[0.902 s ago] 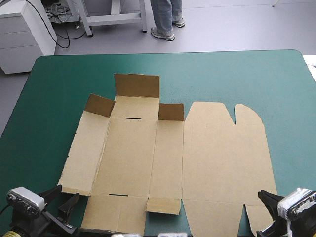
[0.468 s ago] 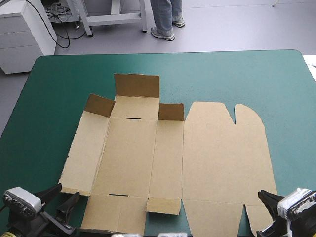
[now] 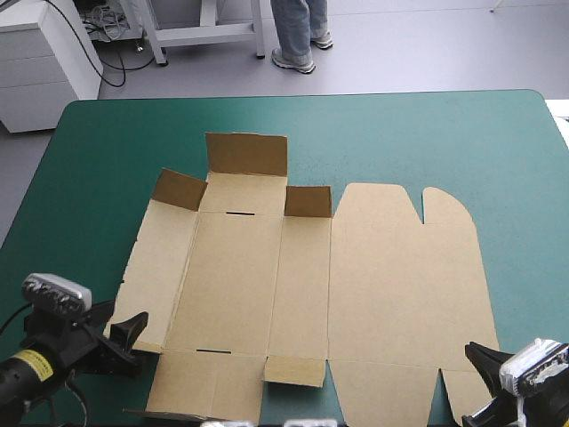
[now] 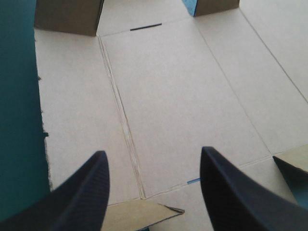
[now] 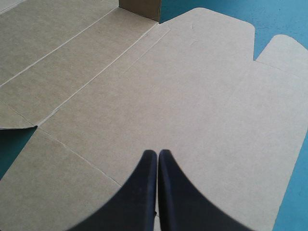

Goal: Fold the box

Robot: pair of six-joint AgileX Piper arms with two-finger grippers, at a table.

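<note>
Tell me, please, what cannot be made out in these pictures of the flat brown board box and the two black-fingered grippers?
- High view: the flat brown board box's near edge is cut off by the picture's bottom edge.
- Left wrist view: the open left gripper's black fingers cover part of a near flap.
- Right wrist view: whether the shut right gripper touches the board cannot be told; its fingers hide the spot.

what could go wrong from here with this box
1. The box lies loose and mostly flat on the teal-green cover; the open left gripper at its near left corner might shove the whole sheet instead of raising the side panel.
2. The right gripper is shut over the lid panel, gripping nothing, so it may not steady the sheet.
3. The near flap sits slightly raised and could snag.
</note>
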